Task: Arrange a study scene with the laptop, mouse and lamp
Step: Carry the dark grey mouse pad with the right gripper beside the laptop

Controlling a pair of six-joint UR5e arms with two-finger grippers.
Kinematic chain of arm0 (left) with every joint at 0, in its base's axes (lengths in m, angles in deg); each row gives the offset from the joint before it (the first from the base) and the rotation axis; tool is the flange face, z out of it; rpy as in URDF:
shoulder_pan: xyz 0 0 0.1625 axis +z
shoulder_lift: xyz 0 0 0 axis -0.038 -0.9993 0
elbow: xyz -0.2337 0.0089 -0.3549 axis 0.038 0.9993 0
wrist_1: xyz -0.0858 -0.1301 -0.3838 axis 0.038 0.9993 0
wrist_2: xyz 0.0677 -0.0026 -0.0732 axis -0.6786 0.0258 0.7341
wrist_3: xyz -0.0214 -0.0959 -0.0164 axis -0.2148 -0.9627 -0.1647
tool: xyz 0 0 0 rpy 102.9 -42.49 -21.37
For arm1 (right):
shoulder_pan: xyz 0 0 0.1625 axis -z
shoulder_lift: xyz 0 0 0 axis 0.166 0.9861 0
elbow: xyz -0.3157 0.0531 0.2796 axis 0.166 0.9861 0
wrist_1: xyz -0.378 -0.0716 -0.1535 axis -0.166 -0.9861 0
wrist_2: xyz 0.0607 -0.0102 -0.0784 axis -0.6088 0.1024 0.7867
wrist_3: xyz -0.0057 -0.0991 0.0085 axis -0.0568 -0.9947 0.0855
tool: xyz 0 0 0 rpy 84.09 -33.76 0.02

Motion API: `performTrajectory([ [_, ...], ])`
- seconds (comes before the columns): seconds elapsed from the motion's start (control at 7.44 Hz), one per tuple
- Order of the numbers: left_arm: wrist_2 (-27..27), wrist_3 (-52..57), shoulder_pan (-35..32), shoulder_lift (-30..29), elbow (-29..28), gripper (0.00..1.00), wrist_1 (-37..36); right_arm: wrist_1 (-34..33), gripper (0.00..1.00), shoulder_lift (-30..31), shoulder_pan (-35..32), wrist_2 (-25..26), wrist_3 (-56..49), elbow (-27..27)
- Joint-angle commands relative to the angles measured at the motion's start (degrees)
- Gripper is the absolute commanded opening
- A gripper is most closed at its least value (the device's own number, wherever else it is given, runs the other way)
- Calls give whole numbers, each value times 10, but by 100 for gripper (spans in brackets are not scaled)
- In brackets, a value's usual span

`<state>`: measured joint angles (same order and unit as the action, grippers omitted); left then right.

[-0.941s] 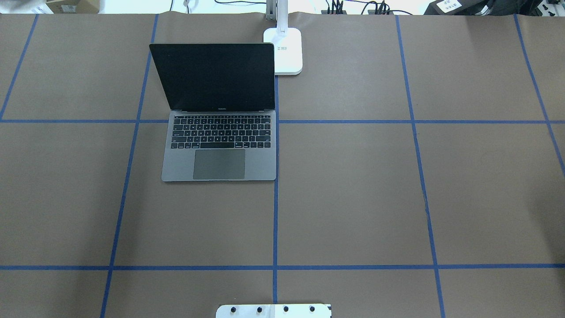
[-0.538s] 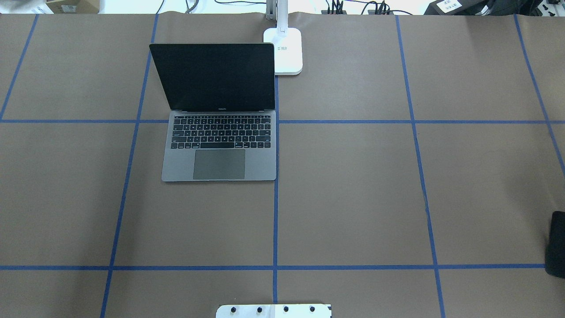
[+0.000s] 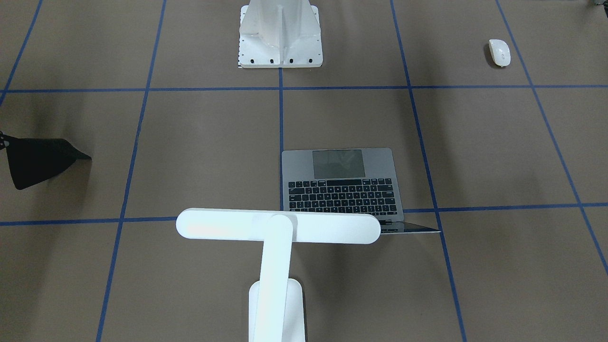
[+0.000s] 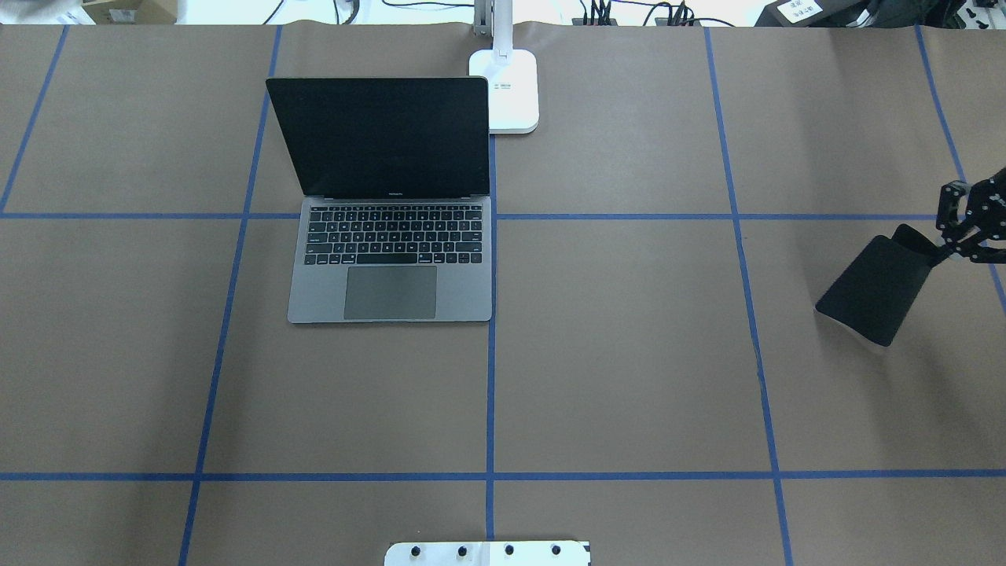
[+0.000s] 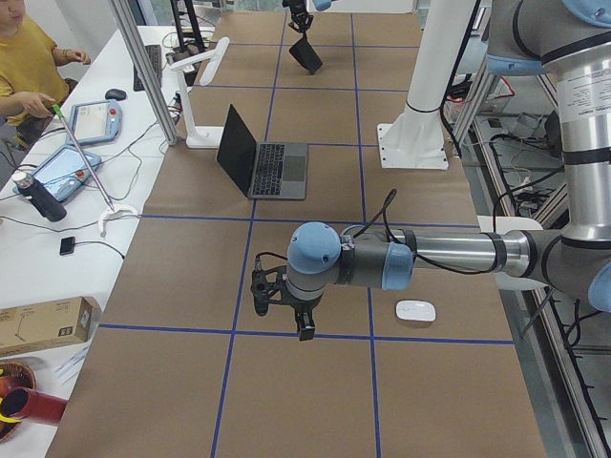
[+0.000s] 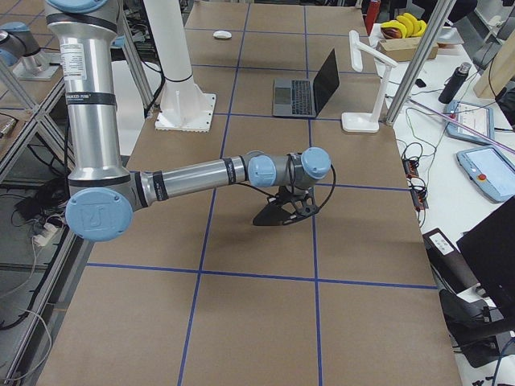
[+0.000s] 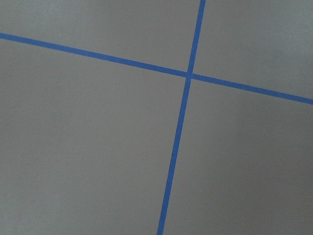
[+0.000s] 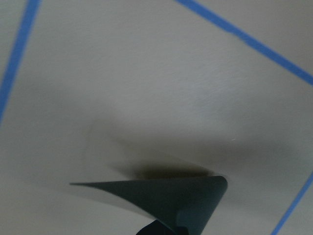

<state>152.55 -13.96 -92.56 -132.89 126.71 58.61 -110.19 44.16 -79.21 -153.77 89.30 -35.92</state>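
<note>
Laptop (image 4: 391, 236) open, right tool (image 4: 943, 248) pinching black mat (image 4: 868, 291)

No text reads with certainty. The laptop (image 4: 391, 236), centre-left of the overhead view, has small white lettering on the strip beneath its screen, too small to read. The lamp (image 4: 515, 102), top centre, has faint marks on its base, illegible. The white label (image 4: 800, 9), upper right corner, has illegible print.
</note>
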Motion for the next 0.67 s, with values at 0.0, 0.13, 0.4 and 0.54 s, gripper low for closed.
performTrajectory([
  [0.0,-1,0,1,-1,-3,100,-1,126,0,-44,58,36,227,-19],
  [0.13,-1,0,2,-2,-7,100,-1,155,0,-77,108,88,315,-25],
  [0.4,-1,0,1,-2,-11,100,-1,155,0,-141,184,151,434,-54],
  [0.54,-1,0,1,-1,-12,100,-1,155,0,-143,214,176,455,-96],
])
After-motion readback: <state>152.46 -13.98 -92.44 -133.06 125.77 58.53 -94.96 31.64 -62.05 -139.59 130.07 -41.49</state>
